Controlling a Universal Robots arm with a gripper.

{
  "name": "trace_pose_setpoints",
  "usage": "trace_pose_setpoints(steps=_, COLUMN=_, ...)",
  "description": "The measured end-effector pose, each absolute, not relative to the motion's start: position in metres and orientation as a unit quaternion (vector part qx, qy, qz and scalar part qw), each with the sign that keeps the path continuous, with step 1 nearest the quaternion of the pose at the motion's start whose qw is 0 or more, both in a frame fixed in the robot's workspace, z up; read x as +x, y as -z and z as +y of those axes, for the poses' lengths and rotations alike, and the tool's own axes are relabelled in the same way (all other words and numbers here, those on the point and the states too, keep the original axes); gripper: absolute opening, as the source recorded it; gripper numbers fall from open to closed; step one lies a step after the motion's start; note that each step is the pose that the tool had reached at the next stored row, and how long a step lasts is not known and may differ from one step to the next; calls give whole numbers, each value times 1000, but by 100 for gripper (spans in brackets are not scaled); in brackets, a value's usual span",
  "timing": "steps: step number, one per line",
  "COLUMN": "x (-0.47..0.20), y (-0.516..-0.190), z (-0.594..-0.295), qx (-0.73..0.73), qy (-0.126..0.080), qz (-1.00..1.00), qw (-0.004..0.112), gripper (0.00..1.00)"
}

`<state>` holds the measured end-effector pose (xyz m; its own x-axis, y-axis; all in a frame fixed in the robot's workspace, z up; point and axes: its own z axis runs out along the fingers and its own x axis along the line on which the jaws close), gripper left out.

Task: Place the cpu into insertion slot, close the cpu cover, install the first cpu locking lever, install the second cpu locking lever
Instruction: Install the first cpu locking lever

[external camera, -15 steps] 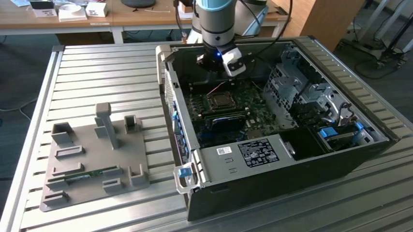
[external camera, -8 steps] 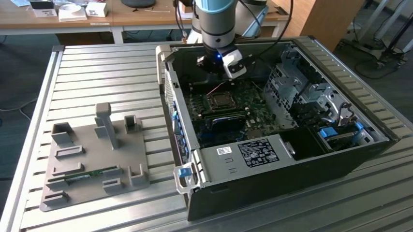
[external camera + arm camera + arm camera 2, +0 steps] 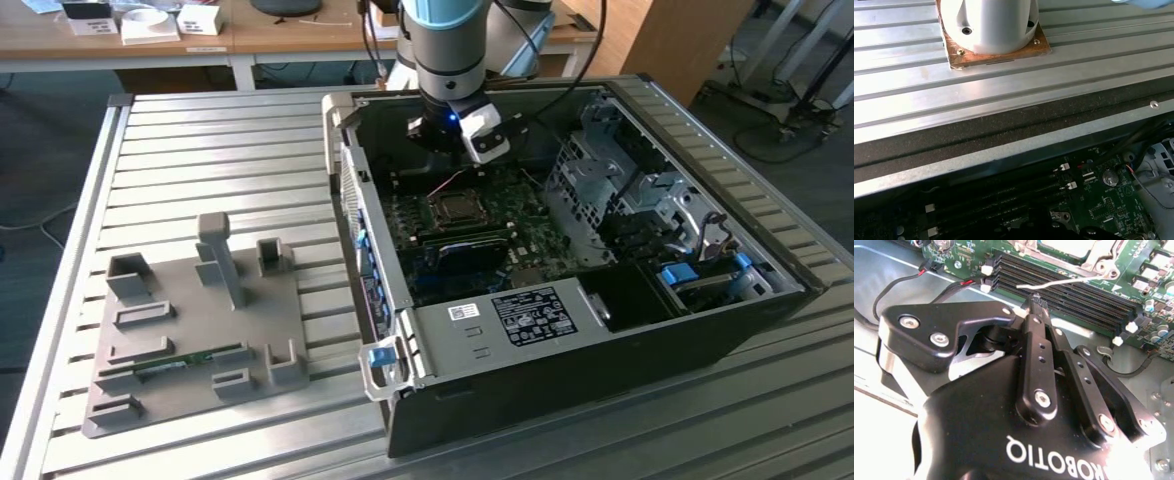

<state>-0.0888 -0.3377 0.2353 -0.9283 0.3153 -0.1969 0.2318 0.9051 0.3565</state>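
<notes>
In the exterior view we see the insertion slot (image 3: 454,209) just above the middle of the frame, on the green motherboard (image 3: 527,232) inside the open computer case (image 3: 694,330). A silvery-grey square sits within its metal rim, but we cannot tell whether that is the cpu or the cpu cover.

In the second wrist view, a corner of the socket's silvery frame (image 3: 1089,255) shows at the top edge. A thin locking lever (image 3: 1054,283) juts out from it over the long black memory slots (image 3: 1069,287).

The gripper (image 3: 470,150) hangs above the socket in the exterior view, toward the top centre of the frame, apart from the board. In the second wrist view the gripper (image 3: 1036,301) has its fingers pressed together with nothing between them, the tips near the lever's free end.

At the lower left of the exterior view, a grey fixture plate (image 3: 194,335) lies on the ribbed metal table (image 3: 200,150), well apart from the case.
</notes>
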Motion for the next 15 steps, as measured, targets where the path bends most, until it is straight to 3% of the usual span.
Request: trace_pose_setpoints(steps=15, x=-94, y=-224, z=-341, qx=141, qy=-166, qz=967, qw=129, gripper=11)
